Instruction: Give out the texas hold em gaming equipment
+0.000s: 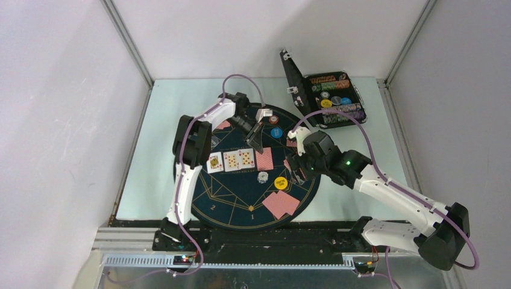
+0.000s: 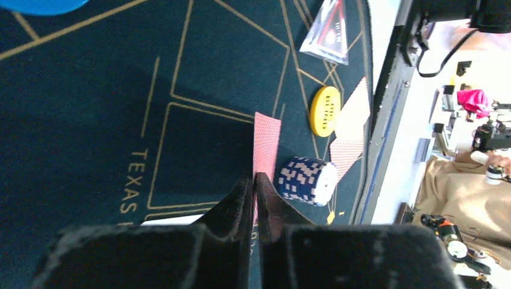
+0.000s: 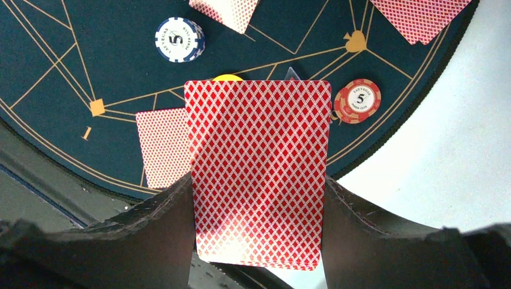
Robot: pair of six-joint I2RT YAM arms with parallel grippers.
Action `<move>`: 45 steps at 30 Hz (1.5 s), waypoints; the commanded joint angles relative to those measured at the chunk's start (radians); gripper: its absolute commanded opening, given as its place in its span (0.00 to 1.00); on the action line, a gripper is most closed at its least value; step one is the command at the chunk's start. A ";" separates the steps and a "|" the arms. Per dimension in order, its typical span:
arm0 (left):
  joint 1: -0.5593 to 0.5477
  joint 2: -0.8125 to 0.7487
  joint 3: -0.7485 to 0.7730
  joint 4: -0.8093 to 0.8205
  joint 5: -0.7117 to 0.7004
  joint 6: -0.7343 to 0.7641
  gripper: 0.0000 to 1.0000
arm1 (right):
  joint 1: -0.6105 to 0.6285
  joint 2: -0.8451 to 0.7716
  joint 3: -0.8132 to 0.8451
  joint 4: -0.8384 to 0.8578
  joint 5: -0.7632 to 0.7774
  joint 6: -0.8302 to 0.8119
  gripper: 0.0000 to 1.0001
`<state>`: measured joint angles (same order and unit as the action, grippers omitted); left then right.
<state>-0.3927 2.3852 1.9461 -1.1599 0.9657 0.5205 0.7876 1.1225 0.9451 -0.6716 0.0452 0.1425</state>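
Observation:
My right gripper is shut across the width of a stack of red-backed playing cards, held above the mat's near-right rim. My left gripper has its jaws almost together on the edge of a face-down card, which rests at the right end of a row of three face-up cards. A blue-and-white chip stack and a yellow disc lie just beyond it. Two face-down cards sit at the near seat. A triangular marker lies further right.
The round dark-blue mat carries everything. The open black case of chips stands at the back right. A blue disc and a red chip lie at the mat's far side. Another red chip sits near the right rim.

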 commanded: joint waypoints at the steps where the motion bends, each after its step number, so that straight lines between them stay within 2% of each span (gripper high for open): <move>1: -0.002 0.017 0.041 0.020 -0.061 -0.037 0.14 | -0.001 -0.028 0.009 0.035 -0.001 0.002 0.00; 5: -0.002 0.025 0.058 0.033 -0.096 -0.062 0.22 | 0.000 -0.025 0.009 0.034 0.001 0.002 0.00; 8: -0.002 0.031 0.087 0.037 -0.136 -0.083 0.24 | 0.001 -0.026 0.009 0.033 0.003 0.002 0.00; 11: -0.001 0.041 0.134 0.017 -0.186 -0.085 0.33 | 0.002 -0.026 0.009 0.032 0.003 0.002 0.00; 12: -0.001 0.041 0.141 0.012 -0.195 -0.088 0.42 | 0.002 -0.026 0.009 0.032 0.003 0.002 0.00; 15: 0.001 0.034 0.157 0.001 -0.237 -0.079 0.58 | 0.002 -0.024 0.009 0.032 0.005 0.000 0.00; 16: 0.001 0.025 0.157 0.000 -0.245 -0.077 0.73 | 0.001 -0.025 0.009 0.032 0.005 0.000 0.00; 17: 0.002 0.011 0.159 0.000 -0.251 -0.077 0.81 | 0.002 -0.025 0.009 0.031 0.004 0.000 0.00; 18: 0.003 0.004 0.160 0.001 -0.263 -0.080 0.94 | 0.002 -0.025 0.009 0.031 0.004 0.000 0.00; 20: 0.004 -0.020 0.173 0.007 -0.284 -0.096 0.99 | 0.002 -0.024 0.009 0.034 0.003 0.000 0.00; 24: 0.006 -0.092 0.203 0.038 -0.303 -0.156 1.00 | 0.002 -0.024 0.009 0.035 0.005 0.000 0.00; 27: 0.006 -0.197 0.186 0.135 -0.316 -0.267 1.00 | 0.001 -0.026 0.009 0.036 0.009 0.000 0.00; 29: 0.006 -0.278 0.149 0.237 -0.401 -0.385 1.00 | 0.002 -0.029 0.009 0.036 0.011 0.000 0.00; 31: 0.009 -0.373 0.097 0.321 -0.575 -0.486 1.00 | 0.003 -0.032 0.009 0.035 0.011 0.000 0.00; 33: 0.009 -0.497 0.000 0.421 -0.702 -0.599 1.00 | 0.007 -0.035 0.009 0.033 0.015 0.001 0.00; 34: 0.009 -0.547 -0.111 0.470 -0.737 -0.627 1.00 | 0.009 -0.035 0.009 0.032 0.020 0.001 0.00; 35: 0.008 -0.671 -0.189 0.595 -0.795 -0.689 1.00 | 0.012 -0.035 0.009 0.033 0.023 0.000 0.00; 36: 0.008 -0.735 -0.361 0.734 -0.818 -0.744 1.00 | 0.013 -0.036 0.008 0.035 0.025 0.000 0.00; 37: 0.008 -0.876 -0.445 0.802 -0.870 -0.771 1.00 | 0.016 -0.036 0.006 0.036 0.026 -0.001 0.00; 38: 0.008 -1.016 -0.607 0.923 -0.883 -0.810 1.00 | 0.018 -0.038 0.005 0.039 0.026 -0.001 0.00; 39: 0.008 -1.079 -0.682 0.974 -0.886 -0.825 1.00 | 0.019 -0.039 0.004 0.041 0.026 -0.002 0.00; 40: 0.008 -1.198 -0.822 1.059 -0.871 -0.868 1.00 | 0.021 -0.039 0.003 0.046 0.023 -0.005 0.00; 41: 0.008 -1.253 -0.935 1.093 -0.853 -0.885 1.00 | 0.023 -0.039 0.003 0.047 0.019 -0.006 0.00; 42: 0.007 -1.338 -0.981 1.136 -0.809 -0.928 1.00 | 0.026 -0.039 0.003 0.053 0.016 -0.009 0.00; 45: -0.013 -1.444 -1.167 1.234 -0.664 -1.059 1.00 | 0.038 -0.030 0.003 0.064 0.009 -0.017 0.00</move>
<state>-0.3832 0.9993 0.9653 -0.1738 0.1894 -0.3164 0.8097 1.1122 0.9443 -0.6685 0.0532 0.1413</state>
